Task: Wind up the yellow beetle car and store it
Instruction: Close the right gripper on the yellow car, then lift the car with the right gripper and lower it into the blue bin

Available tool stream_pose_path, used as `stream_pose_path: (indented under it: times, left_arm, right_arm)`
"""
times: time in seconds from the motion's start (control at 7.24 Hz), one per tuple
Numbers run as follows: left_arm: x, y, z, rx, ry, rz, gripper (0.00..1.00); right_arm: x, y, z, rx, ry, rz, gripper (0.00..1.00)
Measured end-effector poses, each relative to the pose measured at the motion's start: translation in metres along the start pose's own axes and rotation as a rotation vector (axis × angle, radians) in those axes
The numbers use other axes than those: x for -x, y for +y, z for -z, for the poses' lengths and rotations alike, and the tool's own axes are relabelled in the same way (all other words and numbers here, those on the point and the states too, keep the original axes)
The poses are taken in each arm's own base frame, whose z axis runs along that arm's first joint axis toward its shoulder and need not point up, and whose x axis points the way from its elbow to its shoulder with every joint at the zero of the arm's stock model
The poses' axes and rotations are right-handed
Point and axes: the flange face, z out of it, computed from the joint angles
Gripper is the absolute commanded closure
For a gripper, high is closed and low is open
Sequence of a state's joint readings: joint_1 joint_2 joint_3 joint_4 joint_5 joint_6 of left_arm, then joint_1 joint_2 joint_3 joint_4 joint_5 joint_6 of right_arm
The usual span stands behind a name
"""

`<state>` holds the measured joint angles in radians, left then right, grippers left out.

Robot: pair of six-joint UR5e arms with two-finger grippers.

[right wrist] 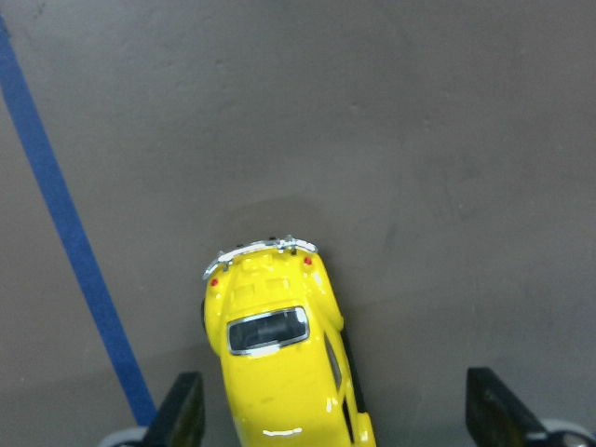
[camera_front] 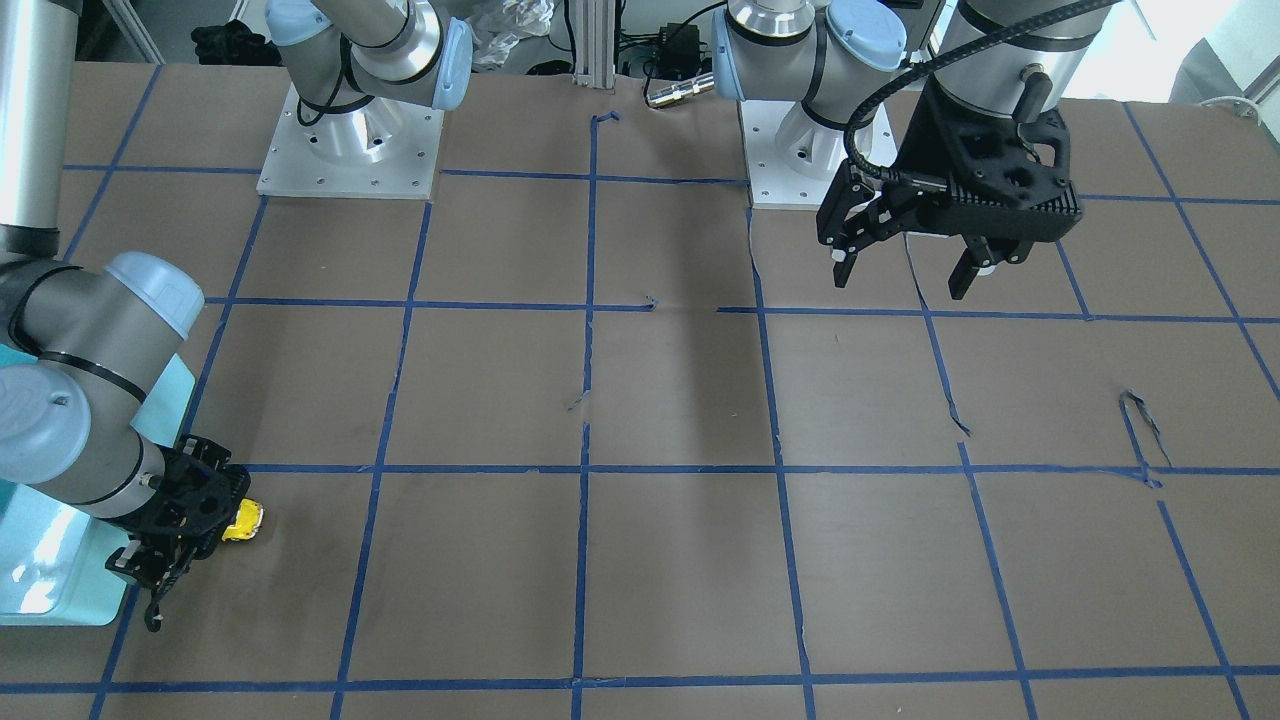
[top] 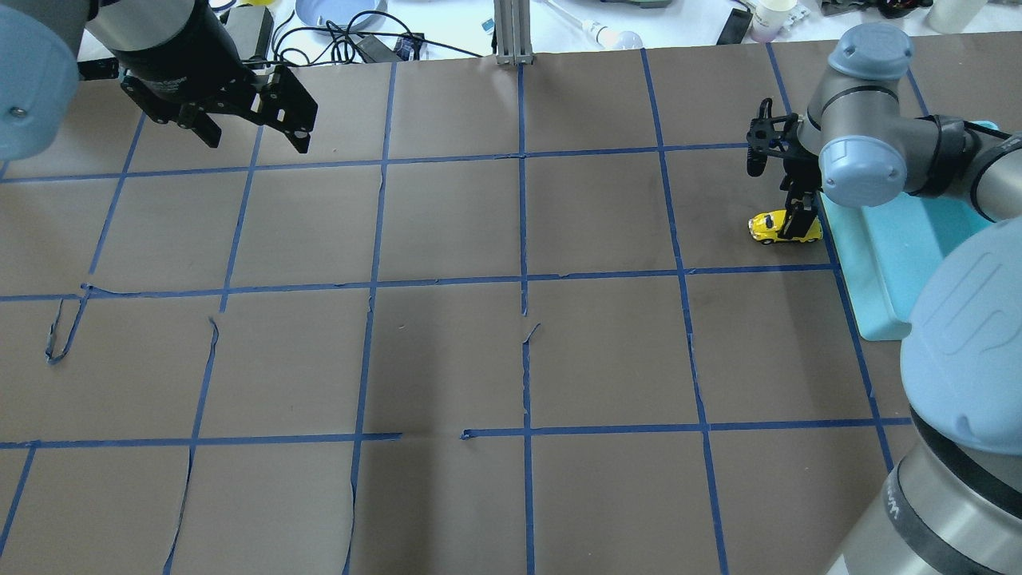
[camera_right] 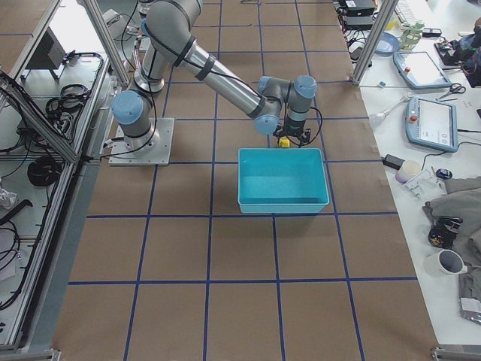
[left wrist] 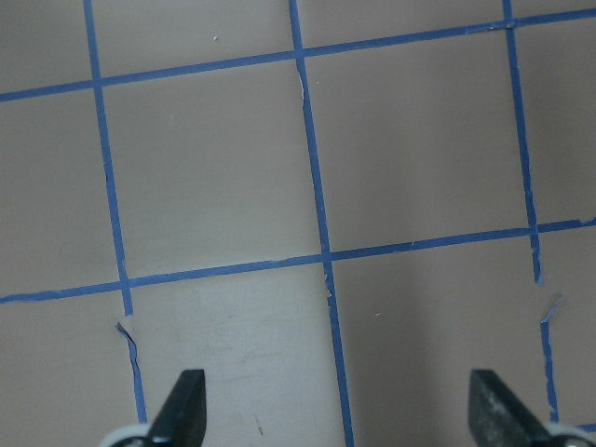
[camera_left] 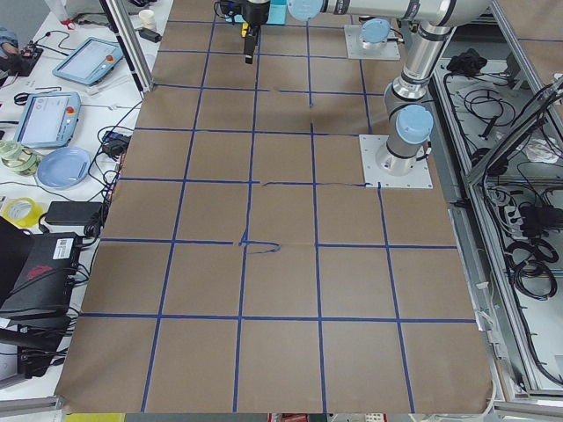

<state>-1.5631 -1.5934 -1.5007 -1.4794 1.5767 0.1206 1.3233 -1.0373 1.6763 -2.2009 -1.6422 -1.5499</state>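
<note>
Two grippers here, and neither has hold of anything.

The car (top: pixel 784 228) sits on its wheels on the table (top: pixel 607 359), out at the robot's right end. It's just beside the teal bin (top: pixel 878 263), outside it, close to the bin's long wall. From the right-side camera it shows as a little yellow dot just past the bin's far rim.

The right gripper (right wrist: pixel 340 410) hangs pointing straight down over the car, with its fingers (right wrist: pixel 182 414) spread wide. In the wrist cam the car is between the tips, but much nearer one finger than the other, with a clear stretch of bare brown table on the other side. I honestly can't tell if the near finger is touching the paint or just next to it. The chrome bumper with the two tiny red lights points toward the top of that view. A strip of blue tape (right wrist: pixel 65 223) runs slantwise past the car on the near-finger side.

The left gripper (camera_front: pixel 903 278) is well apart from all that, at the other end of the table. It's up in the air not far from its own base plate, fingers wide as well. Its wrist cam only shows brown table and the tape grid between the two tips.
</note>
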Motion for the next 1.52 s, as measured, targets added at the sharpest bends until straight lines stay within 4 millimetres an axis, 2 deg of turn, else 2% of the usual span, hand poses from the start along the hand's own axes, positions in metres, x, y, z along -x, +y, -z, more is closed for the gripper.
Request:
stream_pose_path:
  times: [0.14,0.28,0.69,0.83,1.11,1.24,1.38,1.52]
  left_arm:
    - [0.0,0.0,0.0,-0.001,0.001,0.002,0.0]
    - [0.0,0.0,0.0,-0.001,0.001,0.002,0.0]
    - [0.0,0.0,0.0,-0.001,0.002,0.002,0.0]
    - [0.0,0.001,0.0,-0.001,0.003,0.0,0.0]
    - [0.0,0.001,0.0,-0.002,0.003,-0.005,0.0]
    - [0.0,0.001,0.0,-0.002,0.003,-0.008,0.0]
    - [0.0,0.001,0.0,-0.002,0.003,-0.01,0.0]
    - [0.0,0.001,0.001,-0.002,0.003,-0.012,0.0]
  right_arm:
    - [0.001,0.0,-0.002,-0.001,-0.005,-0.002,0.81]
    - [0.001,0.0,-0.004,-0.001,-0.01,-0.005,1.0]
    - [0.004,0.0,-0.001,-0.001,-0.039,0.004,1.0]
    - [0.006,-0.002,0.008,-0.005,-0.045,0.006,1.0]
    - [0.016,-0.021,0.054,-0.016,0.002,0.001,1.0]
    - [0.021,-0.032,0.089,-0.017,0.02,0.0,1.0]
    - [0.022,-0.035,0.126,-0.015,0.009,0.003,1.0]
    - [0.02,-0.026,0.16,-0.008,-0.022,-0.001,1.0]
